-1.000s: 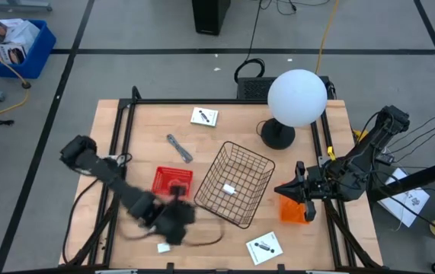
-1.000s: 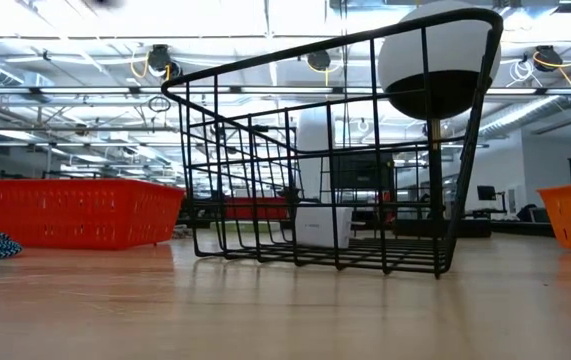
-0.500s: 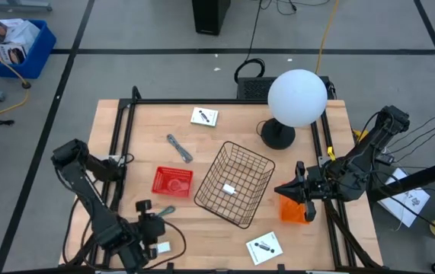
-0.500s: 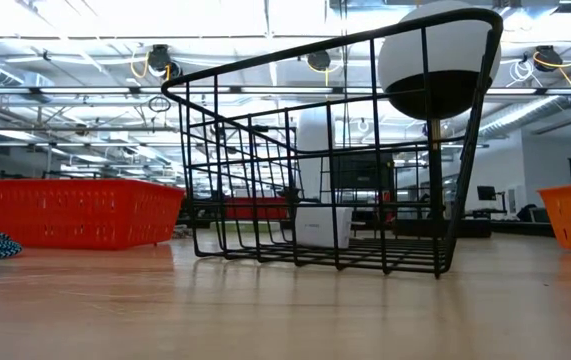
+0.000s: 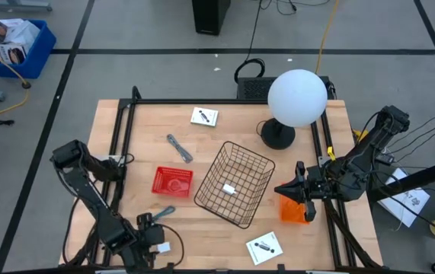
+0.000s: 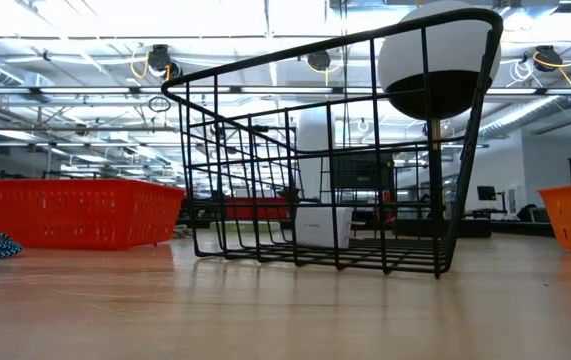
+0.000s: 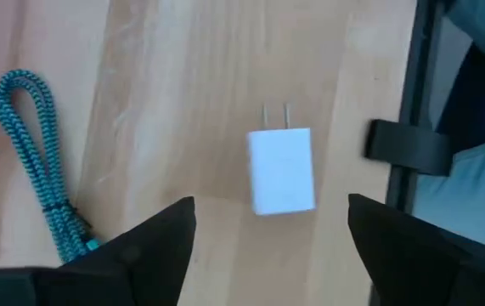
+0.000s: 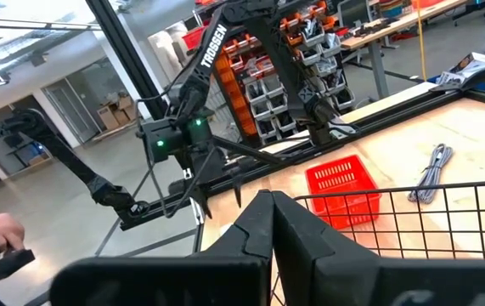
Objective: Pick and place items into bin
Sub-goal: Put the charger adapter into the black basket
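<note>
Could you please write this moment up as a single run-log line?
left gripper: open above white plug | teal cable: beside it | wire basket: holds one white block | right gripper: shut, waiting beside basket

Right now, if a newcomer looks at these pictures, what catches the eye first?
Probably the big white globe lamp at the table's far edge, then the black wire basket tilted mid-table with a small white block inside. At the near edge, the left hand hovers open over a white plug adapter.

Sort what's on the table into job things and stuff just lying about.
Job: wire basket, white plug inside it, white plug under the open left claw, teal cord, grey cable, two cards.

Lying about: globe lamp, red basket, orange basket.
</note>
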